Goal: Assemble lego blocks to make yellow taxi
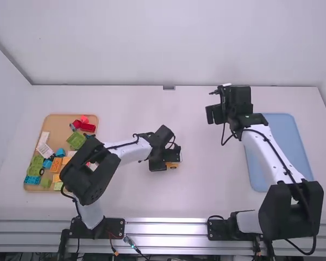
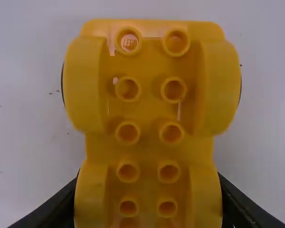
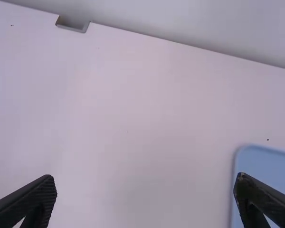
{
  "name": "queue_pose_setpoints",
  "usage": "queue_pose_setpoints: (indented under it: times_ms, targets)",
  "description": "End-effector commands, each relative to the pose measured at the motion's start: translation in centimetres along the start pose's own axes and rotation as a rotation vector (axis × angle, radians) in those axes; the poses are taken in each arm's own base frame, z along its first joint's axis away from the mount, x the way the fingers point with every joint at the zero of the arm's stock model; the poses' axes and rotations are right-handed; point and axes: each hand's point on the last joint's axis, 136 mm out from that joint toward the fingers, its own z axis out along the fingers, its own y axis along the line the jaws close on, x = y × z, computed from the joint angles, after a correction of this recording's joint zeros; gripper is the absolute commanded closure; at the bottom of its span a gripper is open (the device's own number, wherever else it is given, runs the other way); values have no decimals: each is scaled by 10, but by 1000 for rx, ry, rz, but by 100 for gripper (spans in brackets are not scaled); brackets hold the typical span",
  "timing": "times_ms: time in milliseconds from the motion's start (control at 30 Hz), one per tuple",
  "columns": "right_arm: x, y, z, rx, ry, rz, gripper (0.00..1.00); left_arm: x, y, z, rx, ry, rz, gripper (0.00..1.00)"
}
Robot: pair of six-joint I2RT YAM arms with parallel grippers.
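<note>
In the high view my left gripper [image 1: 167,156] is low over the middle of the table, at a small yellow car base [image 1: 172,165] with dark wheels. Seen from the left wrist, the car base [image 2: 145,128] has studs along its middle and rounded fenders on both sides. My left gripper [image 2: 148,194] is opening at its nearer fenders, one finger at each side. The right arm holds its gripper [image 1: 214,106] above the table, left of the blue tray. In the right wrist view my right gripper [image 3: 145,186] stands open with nothing between its fingers.
A tan tray [image 1: 57,122] at the left holds several loose blocks, among them an orange block [image 1: 56,165], a green block [image 1: 76,140] and a red block [image 1: 88,128]. The blue tray [image 1: 285,141] lies at the right, partly under the right arm.
</note>
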Motion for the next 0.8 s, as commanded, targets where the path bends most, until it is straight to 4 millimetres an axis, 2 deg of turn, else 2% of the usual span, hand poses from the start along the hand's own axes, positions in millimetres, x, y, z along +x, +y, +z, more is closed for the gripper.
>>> queue_pose_setpoints:
  times_ms: [0, 100, 233, 267, 367, 433, 467, 533, 567, 600, 633, 733, 767]
  targets:
    - [-14, 0, -3, 2, -27, 2, 1, 2, -2, 2, 15, -4, -25, 1]
    - [-14, 0, -3, 1, -27, 0, 1, 5, 8, -1, -31, 30, -67, 1]
    - [-16, -1, -3, 3, -33, 2, 1, 2, 31, -24, -130, 61, -217, 1]
    - [-17, -1, -4, 4, -38, 2, 1, 1, 41, -42, -166, 51, -298, 1]
    - [-20, -1, -4, 6, -50, 1, 1, 2, 60, -77, -242, 11, -445, 1]
    - [-22, -1, -4, 4, -56, -2, 1, 14, 75, -107, -321, -17, -585, 1]
    - [-22, -1, -4, 5, -56, -2, 1, 15, 76, -109, -328, -20, -597, 1]
    - [-21, -2, -4, 7, -56, 0, 1, 40, 91, -146, -424, -66, -829, 1]
    - [-21, -2, -4, 6, -55, 0, 1, 42, 92, -148, -429, -70, -849, 1]
    - [-21, -1, -4, 6, -55, 0, 1, 58, 99, -164, -468, -101, -1000, 1]
    - [-21, -1, -4, 5, -55, 0, 1, 86, 105, -183, -526, -128, -1225, 1]
    - [-21, -1, -4, 6, -55, 0, 1, 138, 105, -208, -630, -147, -1603, 1]
    - [-21, -1, -4, 5, -56, 0, 1, 164, 100, -217, -678, -145, -1792, 1]
